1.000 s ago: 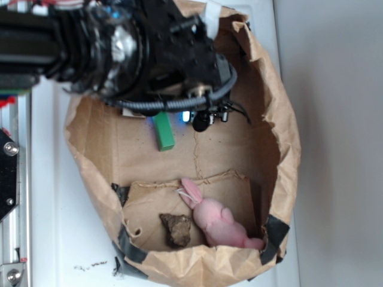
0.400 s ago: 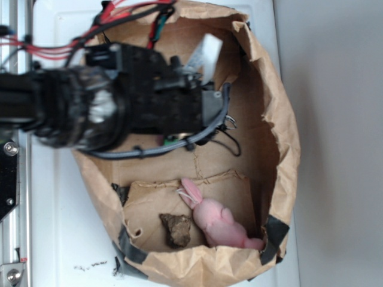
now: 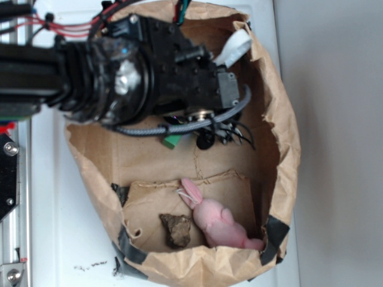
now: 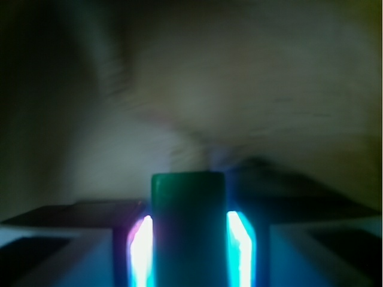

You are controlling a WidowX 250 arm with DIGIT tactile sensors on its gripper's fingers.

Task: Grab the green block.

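The green block (image 3: 172,141) is held inside the brown paper bag (image 3: 287,137). Only its near end shows below the black arm. In the wrist view the green block (image 4: 188,230) stands between my two glowing fingers (image 4: 142,251), and both pads press against its sides. My gripper (image 4: 188,239) is shut on it. In the exterior view the gripper itself is hidden under the arm's wrist and cables.
A pink plush bunny (image 3: 218,222) and a brown lump (image 3: 176,229) lie at the bag's near end on a folded flap. The bag's crumpled walls rise all round. A white strap (image 3: 233,48) sticks up from the arm. A metal rail (image 3: 9,179) runs at the left.
A second ago the green block lay in plain sight below the arm. The arm came down over it and has since shifted up the frame; now only the block's end shows.
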